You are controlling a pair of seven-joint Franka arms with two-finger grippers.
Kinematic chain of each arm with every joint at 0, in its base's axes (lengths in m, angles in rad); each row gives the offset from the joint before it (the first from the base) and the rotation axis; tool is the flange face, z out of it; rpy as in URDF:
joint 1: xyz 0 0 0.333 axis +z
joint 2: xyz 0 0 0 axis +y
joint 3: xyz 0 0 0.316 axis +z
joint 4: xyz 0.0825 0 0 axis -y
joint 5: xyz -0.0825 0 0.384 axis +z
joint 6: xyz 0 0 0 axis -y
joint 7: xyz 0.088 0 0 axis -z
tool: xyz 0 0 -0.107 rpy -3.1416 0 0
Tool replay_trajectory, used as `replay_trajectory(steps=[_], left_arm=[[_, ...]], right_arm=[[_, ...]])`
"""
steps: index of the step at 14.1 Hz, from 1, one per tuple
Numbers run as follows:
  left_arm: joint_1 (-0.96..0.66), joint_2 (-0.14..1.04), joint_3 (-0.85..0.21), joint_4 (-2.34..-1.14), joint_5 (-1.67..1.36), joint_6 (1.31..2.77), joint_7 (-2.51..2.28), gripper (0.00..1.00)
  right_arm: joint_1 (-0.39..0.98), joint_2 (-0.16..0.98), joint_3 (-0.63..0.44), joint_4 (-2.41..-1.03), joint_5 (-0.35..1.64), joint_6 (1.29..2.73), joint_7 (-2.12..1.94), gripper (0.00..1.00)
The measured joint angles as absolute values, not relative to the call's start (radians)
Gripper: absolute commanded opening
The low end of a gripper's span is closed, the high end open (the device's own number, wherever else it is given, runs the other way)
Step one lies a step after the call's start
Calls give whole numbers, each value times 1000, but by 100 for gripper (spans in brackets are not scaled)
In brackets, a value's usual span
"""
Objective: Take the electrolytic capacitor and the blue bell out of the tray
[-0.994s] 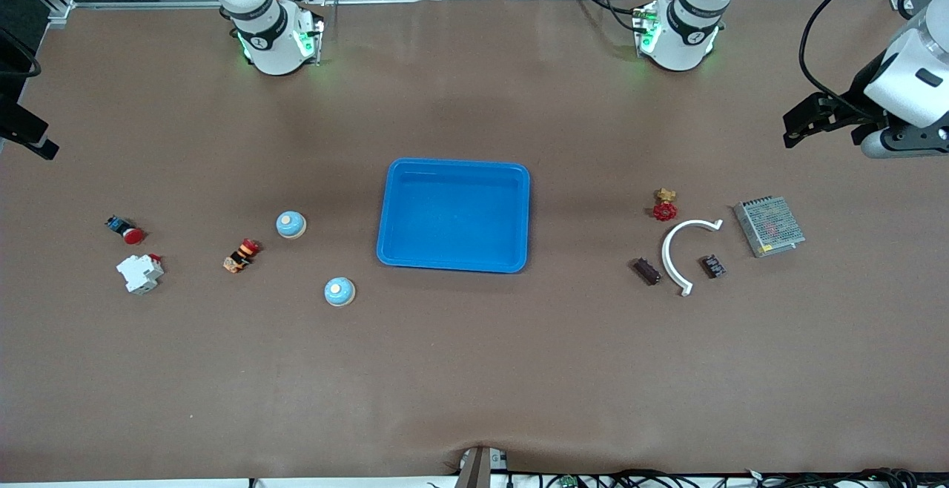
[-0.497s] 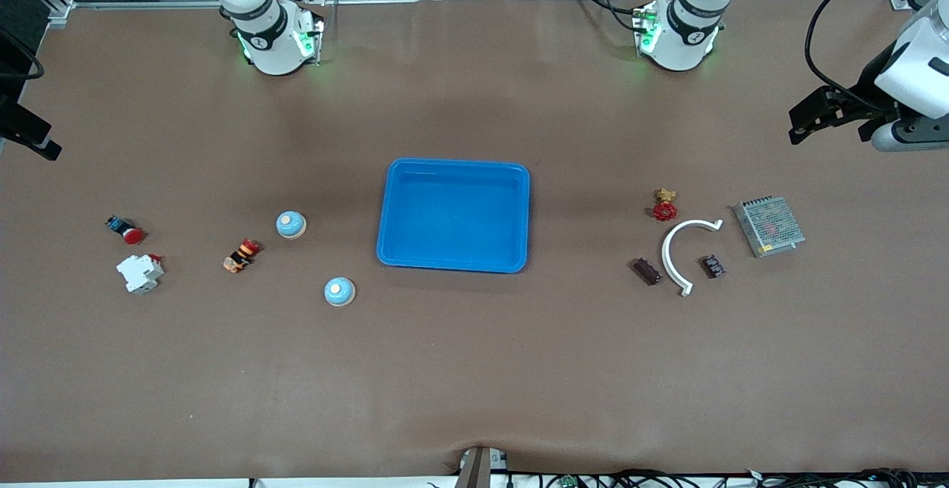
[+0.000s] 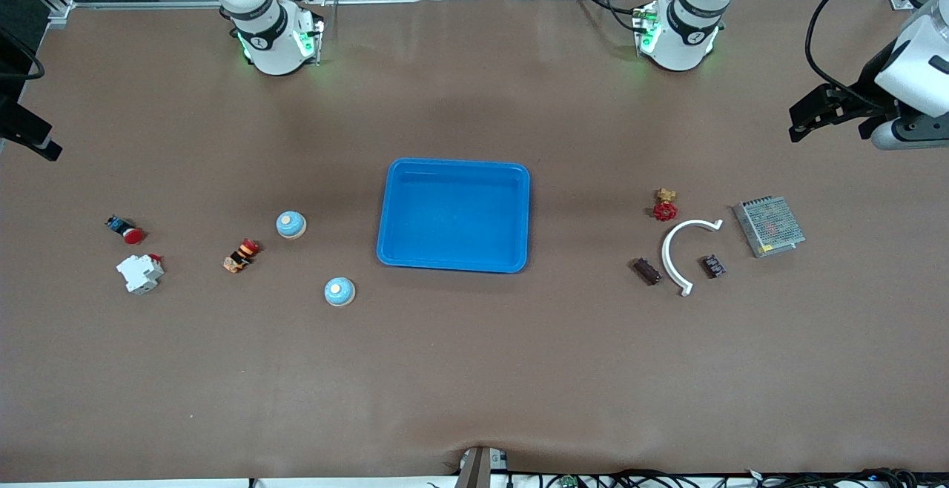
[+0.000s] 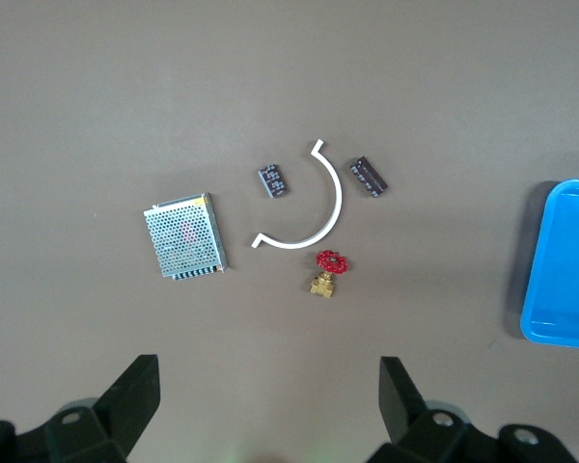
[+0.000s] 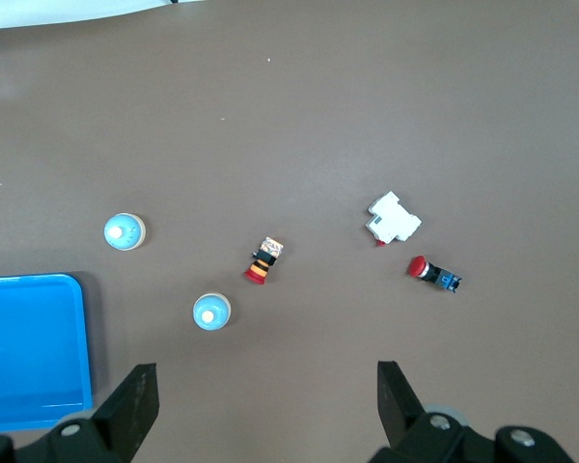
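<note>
The tray [image 3: 454,215] sits empty. Both bells lie at its nine o'clock; the capacitor [image 3: 646,271] at three. Left hand [image 4: 270,405] has risen clear; right hand [image 5: 261,405] waits. Both gape, holding nothing.

We've got the tray [image 3: 452,266] mid-table. Toward the left arm's end, the valve [image 3: 665,206] sits farthest from the front camera. The curved bracket [image 3: 676,249] lies nearer, between the capacitor [image 3: 646,271] and the small module [image 3: 713,266]. The power supply [image 3: 769,227] is outermost.

Toward the right arm's end, we see one bell [image 3: 291,225] and a nearer bell [image 3: 339,291], then the selector switch [image 3: 241,255], the breaker [image 3: 140,273] and the push button [image 3: 124,230].
</note>
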State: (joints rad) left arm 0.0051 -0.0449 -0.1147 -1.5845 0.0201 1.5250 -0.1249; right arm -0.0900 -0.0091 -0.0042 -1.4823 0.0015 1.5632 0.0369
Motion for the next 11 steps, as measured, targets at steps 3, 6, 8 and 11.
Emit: replay_trajectory(steps=[3,6,8,11], left_arm=[[5,-45,-115,-1584,20,1521,-125,100],[5,-45,-115,-1584,20,1520,-125,100],[5,-45,-115,-1584,20,1513,-125,100],[5,-45,-115,-1581,20,1507,-125,100]], right_arm=[[-90,-9,-4,-1483,1,1566,37,100],[-90,-9,-4,-1483,1,1572,37,100],[-90,-9,-4,-1483,1,1573,37,100],[-89,-9,-4,-1483,1,1575,37,100]])
